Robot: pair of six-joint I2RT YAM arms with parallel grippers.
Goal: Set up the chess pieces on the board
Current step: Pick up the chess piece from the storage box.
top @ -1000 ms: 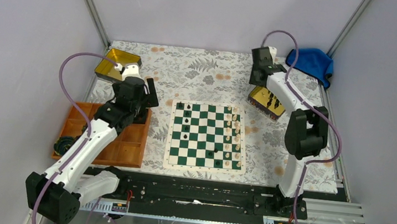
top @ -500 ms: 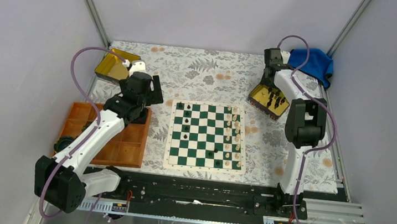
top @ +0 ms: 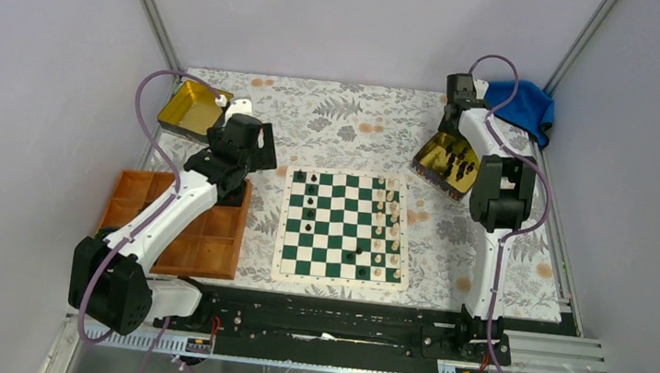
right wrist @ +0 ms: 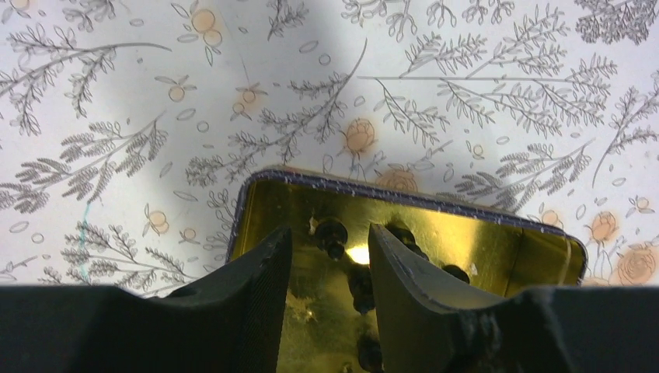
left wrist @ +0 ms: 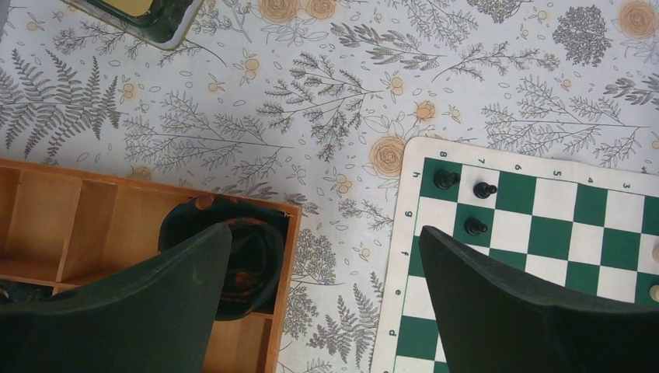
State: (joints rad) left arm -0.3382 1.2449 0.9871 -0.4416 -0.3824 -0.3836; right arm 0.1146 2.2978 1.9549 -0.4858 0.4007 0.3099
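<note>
floral-print cloth covers the table, with pale walls around it.

right gripper: jaws parted to a middling gap, hanging over one end of a gold tin. one of the black chess pieces shows in that gap, much narrower than the opening. neither finger touches it as far as i can see, so nothing is gripped. more black ones lie deeper in the tin, partly hidden behind the fingers. from above, this tin sits tilted on the cloth just off the far right corner of the board.

left gripper: jaws spread as wide as they go, nothing between them. it hangs above the cloth between the orange wooden tray and the board's left edge. one finger crosses, in view, a tray corner compartment holding a dark rounded object. what it is, cannot tell.

board: green and white checks, white border, flat at table centre. left wrist view shows three black pieces on its far left corner squares. from above, a file of black ones runs down the left side and a few stand toward the near right. cream pieces line the right side.

second gold tin lies at far left beyond the tray. blue cloth is bunched in the far right corner.
</note>
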